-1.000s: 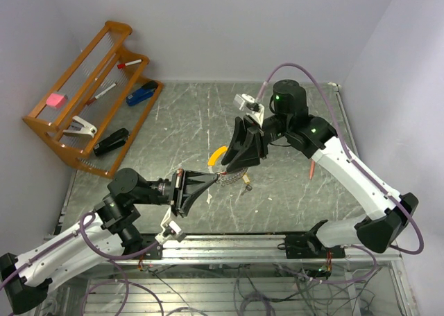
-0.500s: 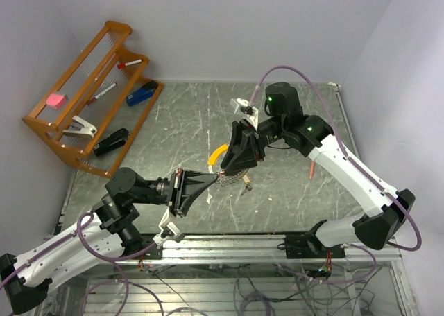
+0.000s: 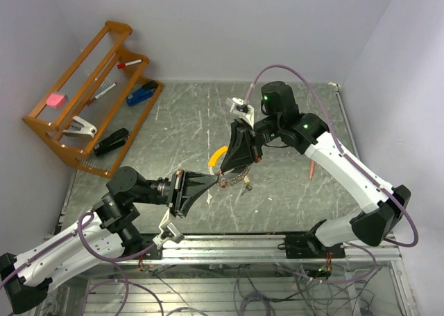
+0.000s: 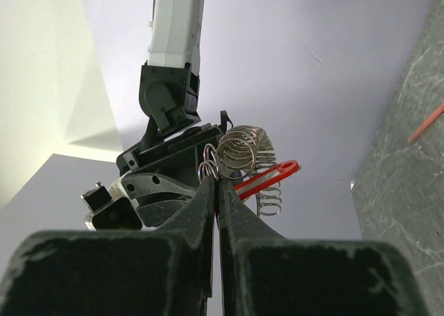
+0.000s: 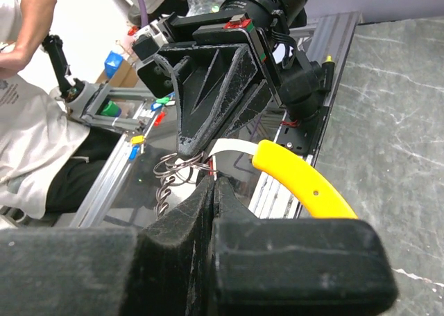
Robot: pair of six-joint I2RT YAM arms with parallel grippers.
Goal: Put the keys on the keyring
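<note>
Pinching keyring [image 4: 243, 150], left jaws shut; right jaws shut, grip unclear; red key [image 4: 267, 177] clear only left wrist.

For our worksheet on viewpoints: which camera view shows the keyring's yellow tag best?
Right wrist: the yellow tag is large, curved and clear. Top external shows it small and distant. Left wrist does not show it.
</note>
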